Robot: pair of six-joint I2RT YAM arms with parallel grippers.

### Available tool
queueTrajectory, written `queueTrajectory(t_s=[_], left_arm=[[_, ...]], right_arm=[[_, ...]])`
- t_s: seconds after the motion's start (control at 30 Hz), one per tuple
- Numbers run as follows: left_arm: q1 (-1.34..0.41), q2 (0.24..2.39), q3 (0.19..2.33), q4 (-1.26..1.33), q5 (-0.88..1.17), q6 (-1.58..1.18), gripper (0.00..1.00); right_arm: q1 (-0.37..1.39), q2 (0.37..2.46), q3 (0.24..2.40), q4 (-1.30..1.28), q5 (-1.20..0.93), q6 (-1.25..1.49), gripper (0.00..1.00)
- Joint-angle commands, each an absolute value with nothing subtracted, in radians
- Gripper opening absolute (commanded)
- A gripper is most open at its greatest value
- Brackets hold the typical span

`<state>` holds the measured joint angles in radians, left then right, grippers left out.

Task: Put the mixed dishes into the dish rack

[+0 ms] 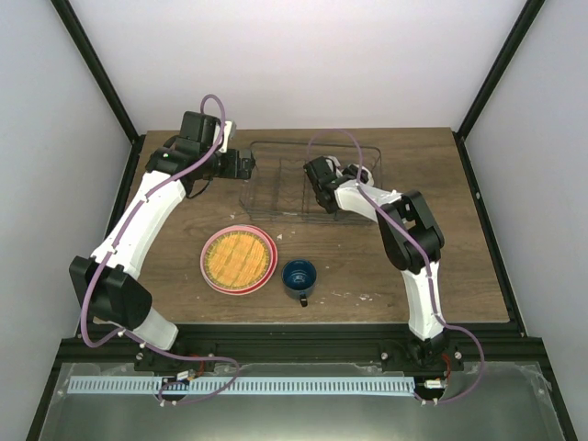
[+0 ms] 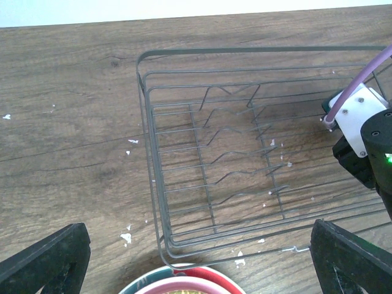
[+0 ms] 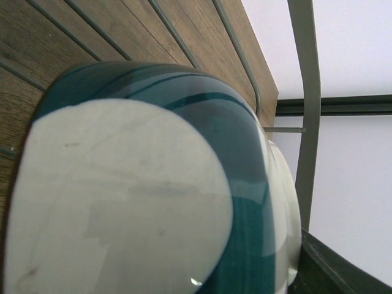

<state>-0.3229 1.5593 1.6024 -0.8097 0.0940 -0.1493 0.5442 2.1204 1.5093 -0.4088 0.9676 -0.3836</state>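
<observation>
Clamped in right tool (image 1: 322, 191), by the look: small cream bowl with teal outside (image 3: 141, 202), jaws part-spread across it. Held low inside right half of rectangular dark thin-wire dish rack (image 1: 266, 147). Rack wires and brown wooden surface (image 1: 413, 276) directly beyond bowl. Probable next move: short drop onto rack floor, then release. Left tool (image 1: 246, 166) spread wide, empty, just beside rack's left end. Outside rack, on its near side: orange-yellow woven-pattern plate (image 1: 239, 257) atop pink round plate (image 1: 209, 266), small dark blue handled mug (image 1: 299, 275).

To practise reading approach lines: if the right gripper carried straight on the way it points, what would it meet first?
Most likely the wire floor of the dish rack: the right gripper, clamped on the cream-and-teal bowl, points down into it. Depth is unclear.
</observation>
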Motion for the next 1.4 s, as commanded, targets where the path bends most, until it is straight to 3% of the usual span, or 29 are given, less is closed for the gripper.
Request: queueTrajectory(t_s=[0.0, 0.6, 1.37], left_arm=[[-0.318, 1.549, 1.598, -0.807, 0.098, -0.141, 1.00], [-0.317, 1.549, 1.581, -0.800, 0.106, -0.146, 1.00], [-0.316, 1.547, 1.565, -0.798, 0.100, -0.144, 1.00]], right_arm=[[0.576, 2.128, 1.500, -0.500, 0.885, -0.345, 0.60], [0.597, 2.122, 1.500, -0.581, 0.822, -0.299, 0.95], [0.607, 2.130, 1.519, -0.616, 0.793, -0.283, 1.00]])
